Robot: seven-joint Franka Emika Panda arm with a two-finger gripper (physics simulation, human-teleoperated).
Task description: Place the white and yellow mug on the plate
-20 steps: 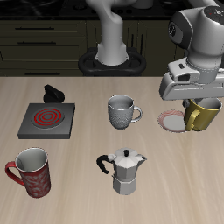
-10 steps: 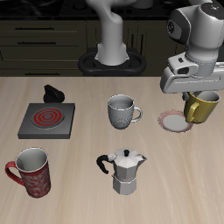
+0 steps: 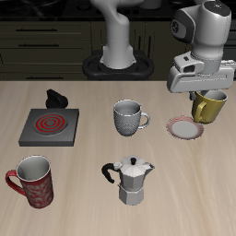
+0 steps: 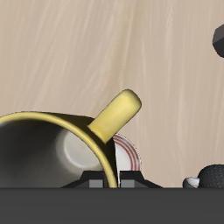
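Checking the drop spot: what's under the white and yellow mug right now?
The plate lies below and beside the lifted white and yellow mug; nearly all of it shows, its top bare, only an edge is covered by the mug.

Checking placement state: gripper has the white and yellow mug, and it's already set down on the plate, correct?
Not set down. In the exterior view the gripper holds the white and yellow mug in the air, beside and above the plate, whose top is bare. The grasp part is right.

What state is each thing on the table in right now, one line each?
White and yellow mug: lifted off the table, held by the gripper, tilted.
Plate: flat on the table, empty.
Grey-white patterned mug: upright.
Red patterned mug: upright.
Moka pot: upright, lid closed.
Burner: nothing on it.
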